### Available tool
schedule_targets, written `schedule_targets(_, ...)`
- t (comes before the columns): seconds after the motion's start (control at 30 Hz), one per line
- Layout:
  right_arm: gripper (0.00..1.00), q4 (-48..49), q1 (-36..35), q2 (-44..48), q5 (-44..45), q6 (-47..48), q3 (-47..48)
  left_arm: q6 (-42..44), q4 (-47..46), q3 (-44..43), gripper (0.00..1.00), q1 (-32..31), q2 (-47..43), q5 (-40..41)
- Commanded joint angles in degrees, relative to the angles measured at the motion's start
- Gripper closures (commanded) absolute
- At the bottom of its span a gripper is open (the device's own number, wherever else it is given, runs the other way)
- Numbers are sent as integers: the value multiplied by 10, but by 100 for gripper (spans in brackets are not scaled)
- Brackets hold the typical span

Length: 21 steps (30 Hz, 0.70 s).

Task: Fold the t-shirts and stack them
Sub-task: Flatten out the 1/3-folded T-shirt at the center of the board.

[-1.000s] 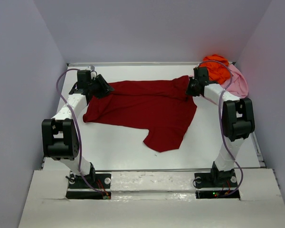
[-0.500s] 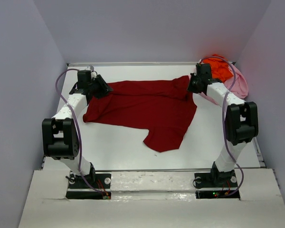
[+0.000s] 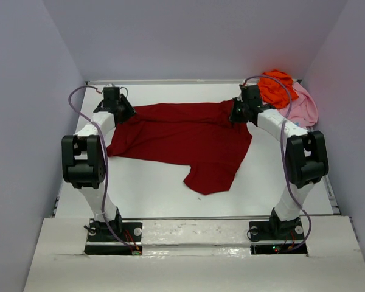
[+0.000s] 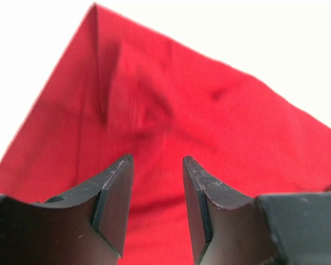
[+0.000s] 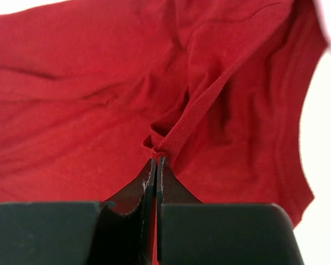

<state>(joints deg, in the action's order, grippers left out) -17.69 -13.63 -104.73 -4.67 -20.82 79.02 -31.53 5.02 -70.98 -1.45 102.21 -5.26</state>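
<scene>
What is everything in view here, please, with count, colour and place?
dark red cloth t-shirt: one, dark red, spread across the table's middle.
bright orange cloth t-shirt: one, orange, bunched in the far right corner.
light pink cloth t-shirt: one, pink, far right corner, beside the orange one.
white table: one, white, under everything.
left gripper: one, black, open over the red shirt's far left edge.
right gripper: one, black, shut on its far right edge.

spread shirt: table centre | two-shirt heap: far-right corner, right of it
</scene>
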Motion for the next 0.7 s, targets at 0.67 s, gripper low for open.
schedule_targets(0.67,100,41,-18,22,-36,0,-26,90,58,-228,47,-22,214,205)
